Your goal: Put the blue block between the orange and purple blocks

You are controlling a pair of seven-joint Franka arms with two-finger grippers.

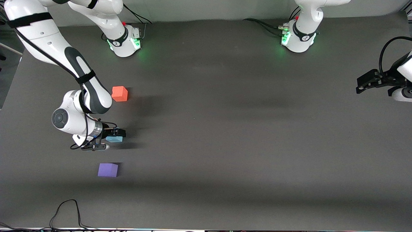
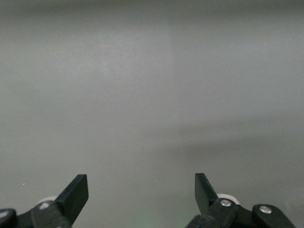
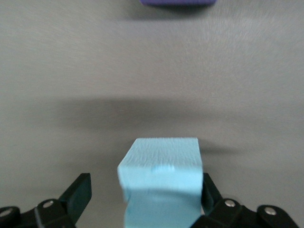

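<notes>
Dark grey matte cloth covers the table, with the two white arm bases standing along its edge farthest from the front camera and a thin black cable looping at the edge nearest to it.

Toward the right arm's end of the table three small matte foam cubes form a rough line running from far to near. The orange-red cube lies farthest from the front camera, the violet-purple cube lies nearest to it, and the light sky-blue cube sits between them, apart from both.

The right gripper is low over the blue cube. In the right wrist view its black fingers stand spread wide: one is clear of the sky-blue cube with cloth showing between, while the other is close against the cube's side, and whether it touches cannot be told. An edge of the purple cube shows at that picture's border.

The left gripper waits in the air at the left arm's end of the table, its jaws wide apart over bare cloth; its fingers hold nothing.
</notes>
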